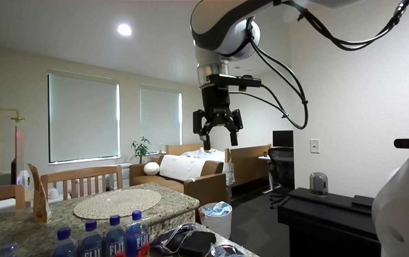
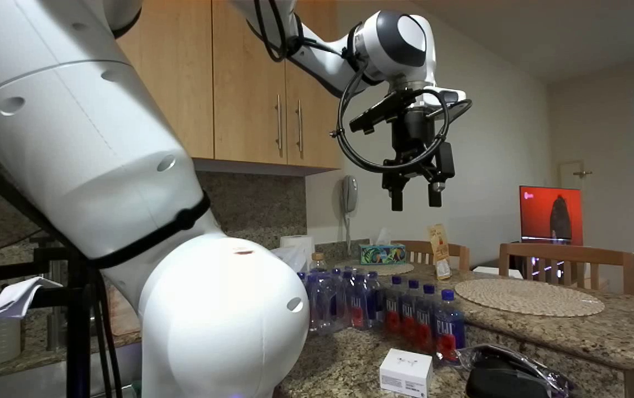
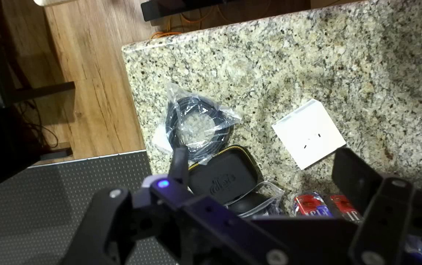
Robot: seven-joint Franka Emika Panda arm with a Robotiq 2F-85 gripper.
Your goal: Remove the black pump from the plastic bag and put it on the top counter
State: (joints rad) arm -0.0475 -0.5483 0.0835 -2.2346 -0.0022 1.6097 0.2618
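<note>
What appears to be the black pump (image 3: 249, 203) lies in a plastic bag (image 3: 265, 200) below a corner of the top counter (image 2: 527, 330). High above, the empty claw (image 1: 220, 146) hangs wide; gripping solid body, not loose film, should free it best.

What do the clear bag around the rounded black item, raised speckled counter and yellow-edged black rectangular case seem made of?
Clear bag: glossy plastic film, from its transparency, creases and highlights.
Raised speckled counter: smooth-looking stone, probably granite, from its mottled grain.
Black case: matte, perhaps fabric or faux leather; its dull surface leaves that open.
</note>
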